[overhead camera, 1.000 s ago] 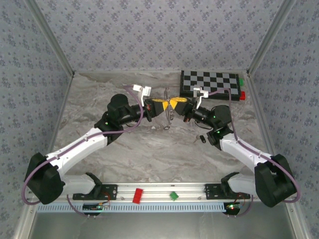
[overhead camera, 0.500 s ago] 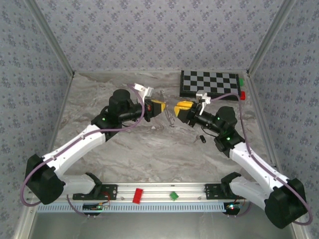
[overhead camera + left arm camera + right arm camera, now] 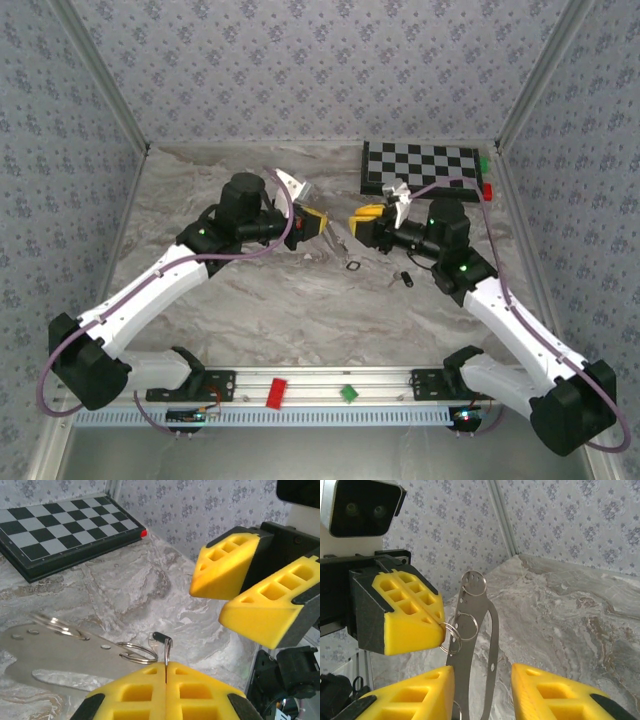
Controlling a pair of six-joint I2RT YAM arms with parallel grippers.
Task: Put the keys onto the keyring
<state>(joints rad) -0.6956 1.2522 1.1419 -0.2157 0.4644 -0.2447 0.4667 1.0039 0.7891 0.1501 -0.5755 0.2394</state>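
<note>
1. Overhead, the grippers have drawn apart since a second ago, when both met at the keyring (image 3: 337, 237). The right gripper (image 3: 358, 217) has opened and backed off slightly, while the left gripper (image 3: 320, 226) has kept its grip on the keyring. The keyring shows as a thin sliver at the left gripper's tip, hard to trace against the marble (image 3: 250, 300). A small dark loop (image 3: 352, 264) lies just below it; I cannot tell whether the two touch. A key (image 3: 406, 278) lies apart by the right arm, unmoved.

2. Left wrist: the left fingers (image 3: 135, 690) are pressed together, pinching a thin wire ring that rises between them. A dark bit at its top is too small to name. The keyring's flat, holed strip lies behind, its far end blurred. The right gripper stands at the right edge, partly cut off.

3. Right wrist: the right fingers (image 3: 545, 692) are spread, with the keyring upright in the gap. Its lower end is cut off, and contact with the left-hand pad cannot be judged. The left gripper nips a small ring at the strip's edge.
</note>
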